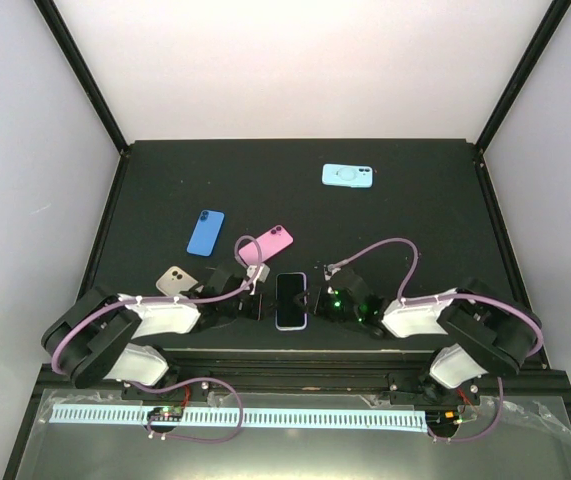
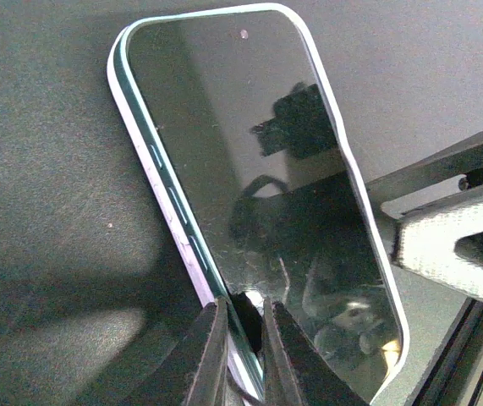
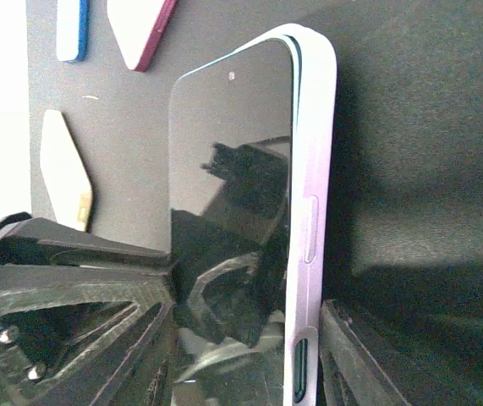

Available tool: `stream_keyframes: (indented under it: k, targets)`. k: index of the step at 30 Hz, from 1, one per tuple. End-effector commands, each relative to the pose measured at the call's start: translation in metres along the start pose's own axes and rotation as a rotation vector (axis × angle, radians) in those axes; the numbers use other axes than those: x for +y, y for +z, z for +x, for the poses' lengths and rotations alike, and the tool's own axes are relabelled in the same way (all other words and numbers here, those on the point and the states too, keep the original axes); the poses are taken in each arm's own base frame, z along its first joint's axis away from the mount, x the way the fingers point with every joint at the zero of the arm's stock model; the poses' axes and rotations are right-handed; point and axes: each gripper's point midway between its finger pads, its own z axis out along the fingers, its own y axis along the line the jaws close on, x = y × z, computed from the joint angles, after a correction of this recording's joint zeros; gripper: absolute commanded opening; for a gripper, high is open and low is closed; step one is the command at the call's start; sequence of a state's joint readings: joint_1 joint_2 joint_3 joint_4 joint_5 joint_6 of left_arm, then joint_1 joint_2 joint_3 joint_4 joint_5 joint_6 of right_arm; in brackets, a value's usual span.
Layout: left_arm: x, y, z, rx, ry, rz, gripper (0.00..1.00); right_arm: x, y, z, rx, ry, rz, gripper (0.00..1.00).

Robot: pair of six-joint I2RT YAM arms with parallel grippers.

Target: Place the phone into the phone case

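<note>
A dark-screened phone (image 1: 291,296) lies screen up in a lavender phone case (image 1: 291,326) near the table's front edge, between both grippers. In the left wrist view the phone's (image 2: 258,169) teal side stands a little above the case's left wall (image 2: 167,222). My left gripper (image 1: 263,302) (image 2: 245,355) is pinched on that left edge. My right gripper (image 1: 322,300) (image 3: 249,368) is open around the right edge, one finger on the screen (image 3: 233,169), the other outside the case wall (image 3: 313,211).
A beige case (image 1: 176,281) (image 3: 65,169) lies just left of the left gripper. A blue one (image 1: 205,232) and a pink one (image 1: 273,241) lie behind. A light blue one (image 1: 347,176) sits far back right. The table's front rail (image 1: 295,365) is close.
</note>
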State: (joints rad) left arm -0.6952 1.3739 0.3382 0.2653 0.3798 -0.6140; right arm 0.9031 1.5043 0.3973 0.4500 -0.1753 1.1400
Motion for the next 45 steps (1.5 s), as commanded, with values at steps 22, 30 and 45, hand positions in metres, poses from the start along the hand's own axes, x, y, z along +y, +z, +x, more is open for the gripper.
stream_keyframes:
  k: [22, 30, 45]
  targets:
    - [-0.001, -0.001, 0.008, 0.005, -0.044, 0.037, 0.21, 0.045, -0.005, 0.0, 0.012, 0.002, -0.24, 0.42]
    - [-0.009, -0.008, 0.004, -0.018, -0.064, 0.067, 0.22, 0.022, 0.002, -0.002, 0.0, 0.02, -0.134, 0.22]
    - [-0.067, -0.094, -0.062, -0.247, 0.012, 0.188, 0.65, 0.058, -0.048, -0.012, -0.085, -0.077, -0.271, 0.04]
